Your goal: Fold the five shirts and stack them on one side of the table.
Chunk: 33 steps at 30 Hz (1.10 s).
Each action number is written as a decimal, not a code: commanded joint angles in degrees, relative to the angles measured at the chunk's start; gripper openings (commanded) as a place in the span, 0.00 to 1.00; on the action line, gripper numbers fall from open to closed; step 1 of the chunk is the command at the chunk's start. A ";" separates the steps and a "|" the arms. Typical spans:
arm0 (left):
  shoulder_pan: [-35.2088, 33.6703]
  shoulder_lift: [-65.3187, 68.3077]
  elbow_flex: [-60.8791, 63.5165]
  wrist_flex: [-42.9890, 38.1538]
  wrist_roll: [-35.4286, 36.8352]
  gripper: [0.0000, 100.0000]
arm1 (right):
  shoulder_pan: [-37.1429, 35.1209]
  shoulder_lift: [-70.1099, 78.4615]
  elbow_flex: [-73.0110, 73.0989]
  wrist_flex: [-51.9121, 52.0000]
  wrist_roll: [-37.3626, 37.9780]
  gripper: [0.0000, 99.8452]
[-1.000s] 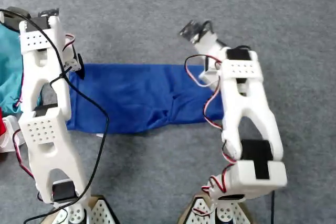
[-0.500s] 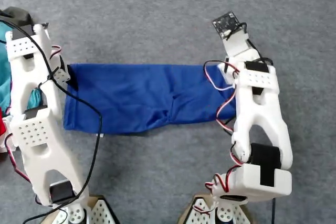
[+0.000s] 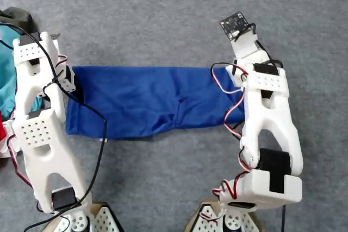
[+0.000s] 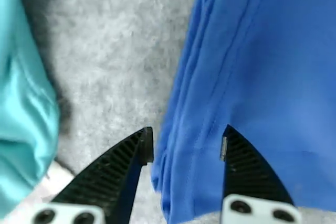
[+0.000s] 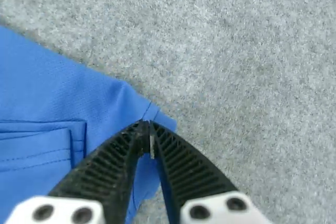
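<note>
Now the left tool (image 4: 187, 135) has nudged toward the blue shirt (image 3: 141, 99).

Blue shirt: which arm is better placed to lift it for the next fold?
Right. The right gripper is shut on a corner of the blue fabric shirt; the left gripper is open astride the opposite edge.

Teal shirt (image 3: 6, 80) mostly beyond the high view's left edge.
</note>
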 commanded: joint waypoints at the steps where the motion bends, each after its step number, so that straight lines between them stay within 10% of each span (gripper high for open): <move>1: 0.62 -0.57 2.90 -5.54 -2.11 0.22 | 0.48 -3.21 0.31 -1.23 -0.18 0.01; 15: 3.34 -0.57 8.88 -10.64 -4.66 0.01 | 0.48 -3.47 2.59 -4.31 -0.09 0.01; 33: 0.09 -0.75 -8.70 -0.88 -0.70 0.02 | 14.73 -3.12 2.59 -14.51 -14.42 0.01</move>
